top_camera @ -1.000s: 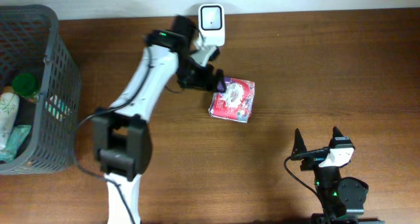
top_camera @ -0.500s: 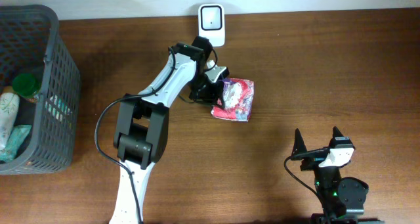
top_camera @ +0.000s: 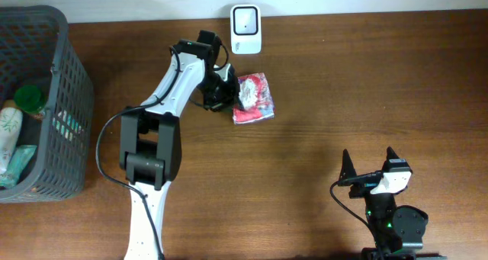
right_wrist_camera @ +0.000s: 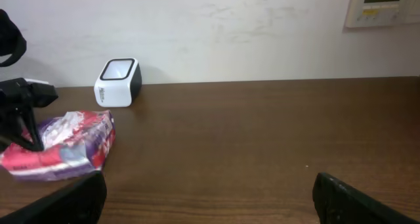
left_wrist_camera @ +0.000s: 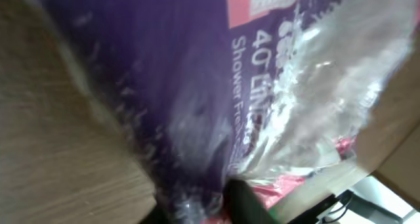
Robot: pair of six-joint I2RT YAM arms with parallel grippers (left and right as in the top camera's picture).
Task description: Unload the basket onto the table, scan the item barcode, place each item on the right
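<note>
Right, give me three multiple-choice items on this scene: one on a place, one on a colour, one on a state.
1. Where is the scanner? A in the basket; B on the table, past the packet; C on the floor.
2. The basket's colour? A grey; B red; C white.
3. The right fingers are: A open, empty; B shut on the packet; C shut on the scanner.
Answers: B, it stands on the wood beyond the packet. A, its mesh is grey. A, they stand apart with nothing between.
</note>
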